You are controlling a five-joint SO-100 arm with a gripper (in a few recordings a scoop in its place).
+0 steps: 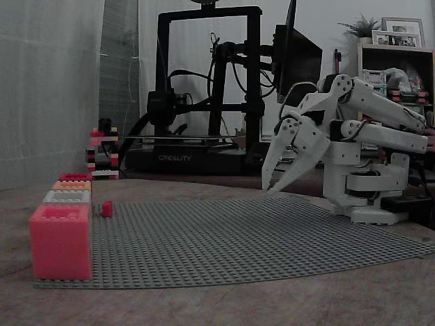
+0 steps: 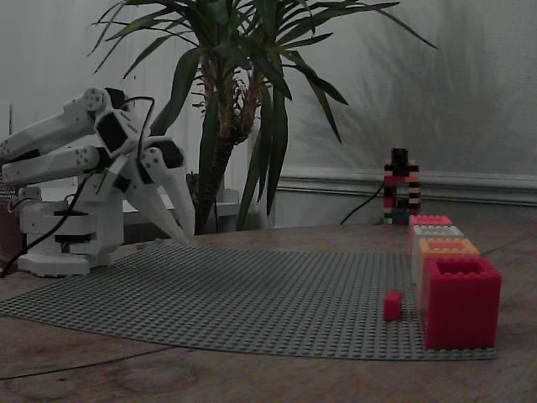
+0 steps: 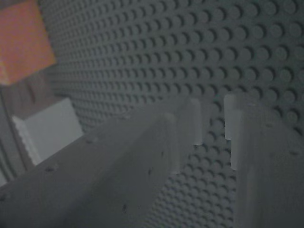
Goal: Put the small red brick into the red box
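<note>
The small red brick (image 1: 107, 208) (image 2: 392, 304) lies on the grey studded baseplate (image 1: 238, 238) (image 2: 252, 294), just beside a row of several boxes. The red box (image 1: 75, 176) (image 2: 461, 302), the deep crimson one, stands at one end of that row. It is the farthest box in one fixed view and the nearest in the other. My white gripper (image 1: 270, 188) (image 2: 186, 239) (image 3: 213, 121) hangs over the opposite edge of the plate, far from the brick. Its tips point down and hold nothing.
The row also holds a salmon-pink box (image 1: 60, 241) (image 2: 430, 220), a white box (image 1: 66, 197) (image 3: 52, 128) and an orange box (image 1: 71, 185) (image 3: 23, 42). A small brick tower (image 1: 102, 153) (image 2: 401, 186) stands behind the row. A 3D printer (image 1: 204, 88) and a plant (image 2: 235, 84) stand beyond the plate.
</note>
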